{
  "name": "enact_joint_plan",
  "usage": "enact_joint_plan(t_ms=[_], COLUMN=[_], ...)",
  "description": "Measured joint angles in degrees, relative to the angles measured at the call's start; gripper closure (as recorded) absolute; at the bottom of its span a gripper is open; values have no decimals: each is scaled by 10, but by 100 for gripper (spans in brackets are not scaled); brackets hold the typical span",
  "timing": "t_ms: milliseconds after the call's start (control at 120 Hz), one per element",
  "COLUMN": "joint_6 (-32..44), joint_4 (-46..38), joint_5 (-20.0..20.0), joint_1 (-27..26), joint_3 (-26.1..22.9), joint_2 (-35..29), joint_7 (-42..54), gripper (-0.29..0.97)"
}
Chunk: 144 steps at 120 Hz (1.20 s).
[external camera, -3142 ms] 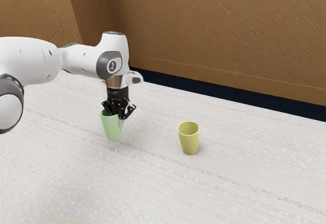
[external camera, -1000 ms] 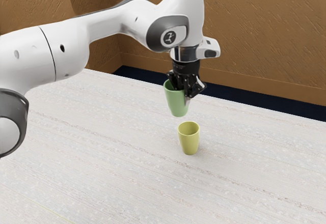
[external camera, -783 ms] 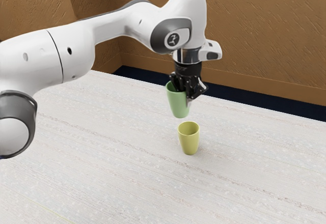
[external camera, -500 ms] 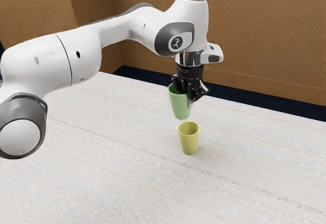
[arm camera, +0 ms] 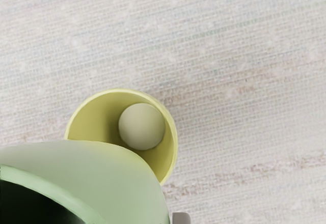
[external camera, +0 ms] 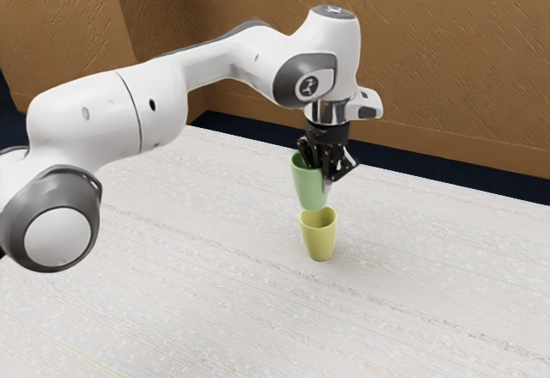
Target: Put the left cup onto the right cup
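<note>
Brown panelled walls [external camera: 430, 43] stand behind the pale table [external camera: 172, 309] where we work. Our gripper [external camera: 327, 163] hangs above the yellow cup [external camera: 319, 239], its black fingers clamped on the rim of the green cup [external camera: 308, 189], which we hold slightly tilted. The green cup's base sits at the yellow cup's mouth and seems to dip just inside, though we cannot tell whether they touch. The yellow cup stands upright on the table.
</note>
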Motion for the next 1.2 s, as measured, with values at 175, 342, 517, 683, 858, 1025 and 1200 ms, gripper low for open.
enact_joint_plan(t_ms=[175,342,517,683,858,1025,1200], joint_6=[1,3,4,4,4,4,6], joint_4=[3,12,19,29,41,45,45], joint_5=[0,0,0,1,5,9,10], joint_1=[1,2,5,8,11,13,15], joint_3=[1,0,-2,-7,-14,-19,-20], joint_2=[9,18,26,35,46,51,58], joint_7=[2,4,5,6,8,9,10], gripper=[78,78,78,78,78,78,78])
